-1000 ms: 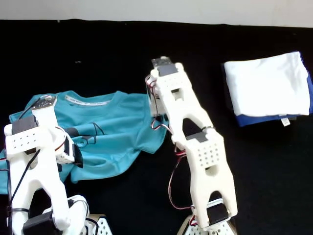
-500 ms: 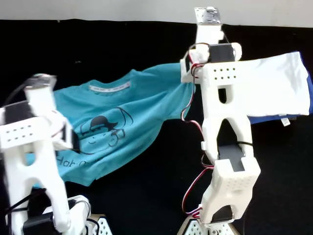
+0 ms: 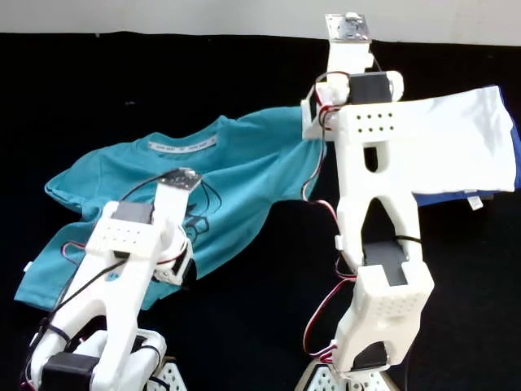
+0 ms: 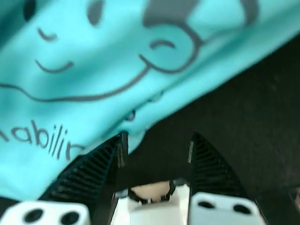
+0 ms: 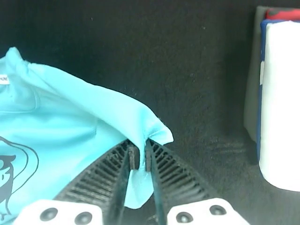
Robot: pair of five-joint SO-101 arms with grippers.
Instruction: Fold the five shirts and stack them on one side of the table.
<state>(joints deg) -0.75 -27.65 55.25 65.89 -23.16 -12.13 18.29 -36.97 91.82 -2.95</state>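
Slanting near-left to far-right: teal shirt (image 3: 244,167)

Left gripper (image 4: 158,138) at the hem of the teal shirt (image 4: 93,56), fingers spread apart.
Black ribbed fingers (image 4: 89,173) stand well apart, and the black table (image 4: 243,108) shows in the gap. One fingertip overlaps the shirt's hem and is possibly touching it; contact is not resolvable from this angle. The other is over bare table. The shirt carries a grey line-drawn smiling face (image 4: 154,47) and grey lettering (image 4: 37,138).

One teal shirt (image 3: 236,163), one folded stack (image 3: 456,138), two arms: left arm (image 3: 122,248), right arm (image 3: 370,130).
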